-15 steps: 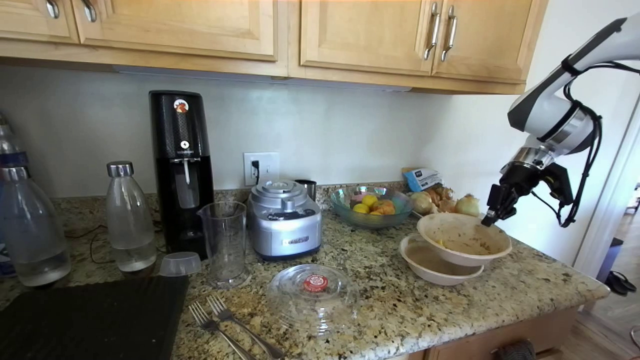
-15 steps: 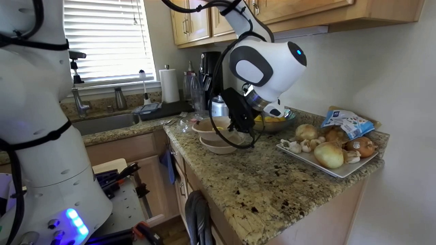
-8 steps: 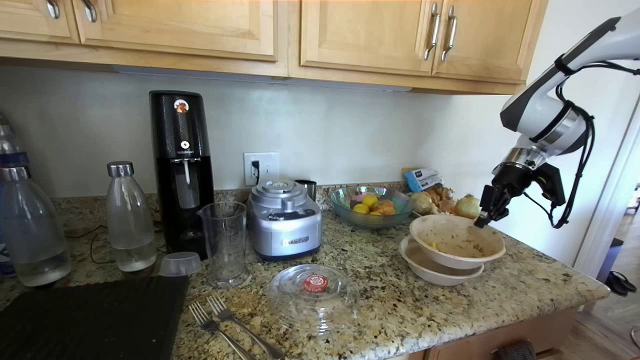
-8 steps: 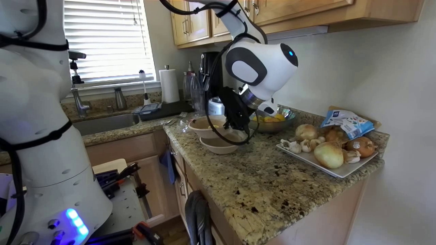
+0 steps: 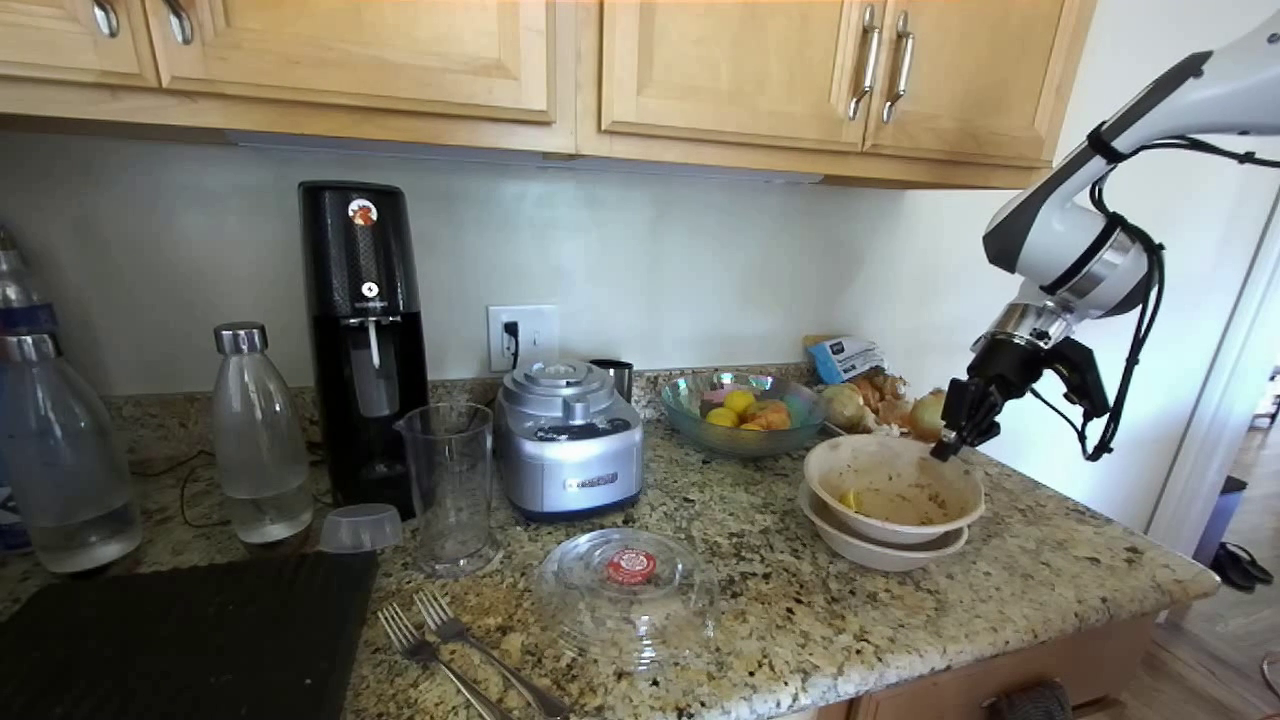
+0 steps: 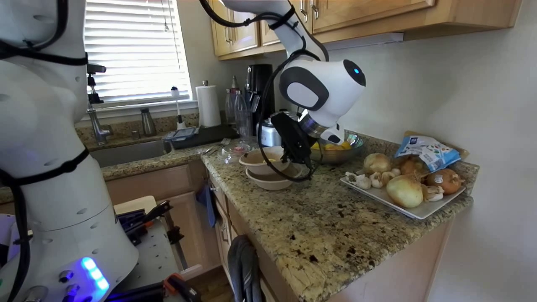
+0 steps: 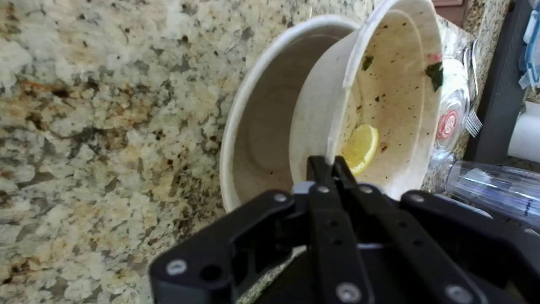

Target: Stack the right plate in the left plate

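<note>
The gripper [image 7: 330, 164] was clenched on the rim of the cream plate [image 7: 396, 97], one finger inside it and the other outside. It held the cream plate above the tan plate [image 7: 265, 126], partly covering it; whether the two touched could not be told. In the wrist view the cream plate looked tilted against the tan plate, whose brownish hollow showed beside it. Over the tan plate, inside the cream plate, lay a lemon wedge [image 7: 360, 147], dark green leaf scraps [image 7: 435, 75] and scattered specks. In both exterior views the white arm [image 5: 1080, 240] slanted above the tan plate.

The tan plate stood right way up on a speckled stone counter [image 6: 327, 235]. Near it, on the side toward the wall [image 5: 650, 260], was a glass bowl [image 5: 690, 432] of yellow and orange fruit [image 5: 738, 402]. A clear lid [image 5: 600, 600] with a red label [image 5: 631, 567] lay near the tan plate too. Farther from the tan plate in an exterior view were two forks [image 5: 455, 632], a silver appliance [image 5: 570, 460], a clear pitcher [image 5: 450, 500] and a tall black machine [image 5: 362, 250]. Apart from the tan plate, a white tray [image 6: 428, 209] carried onions [image 6: 405, 191] and garlic [image 6: 376, 179]. Well away from the tan plate were a sink [image 6: 130, 154] and window blinds [image 6: 134, 50]; wooden cabinets [image 5: 740, 70] hung higher than the tan plate.
</note>
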